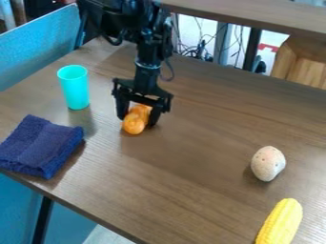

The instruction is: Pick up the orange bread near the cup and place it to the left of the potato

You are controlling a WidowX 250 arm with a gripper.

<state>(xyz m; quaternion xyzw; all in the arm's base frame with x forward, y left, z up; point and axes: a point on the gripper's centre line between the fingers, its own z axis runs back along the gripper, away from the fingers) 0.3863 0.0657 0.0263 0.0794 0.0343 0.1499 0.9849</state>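
1. Claw [143,120]: upper centre-left of the frame, lowered at the table; fingers apart, astride the orange food item [134,123]. Firm contact cannot be confirmed.
2. Step, as judged: lining up a grasp. Next move calls for closing squarely, then a straight lift.
3. Cup [75,87]: upright, upper left; limits leftward travel. Folded cloth [42,147]: left, by the table [191,190] edge.
4. Open room: centre, toward the speckled egg-shaped item [268,163], right, and corn [280,222], lower right.
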